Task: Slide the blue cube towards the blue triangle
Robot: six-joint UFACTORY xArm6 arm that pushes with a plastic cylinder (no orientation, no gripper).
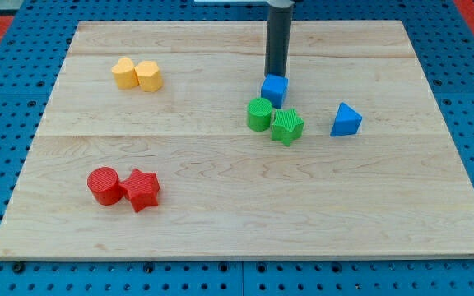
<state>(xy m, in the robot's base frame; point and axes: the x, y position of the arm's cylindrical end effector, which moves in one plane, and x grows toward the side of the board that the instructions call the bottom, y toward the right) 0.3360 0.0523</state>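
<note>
tip (276, 75) at top edge of blue cube (275, 90) | no gripper, nothing held | risk: we push cube down into green blocks (274, 119), missing blue triangle (346, 120) at right

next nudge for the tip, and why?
Probably shift my tip to the view's left side of the blue cube, then push right. It sits just behind the cube now, and the blue triangle lies to the view's right, slightly lower.
</note>
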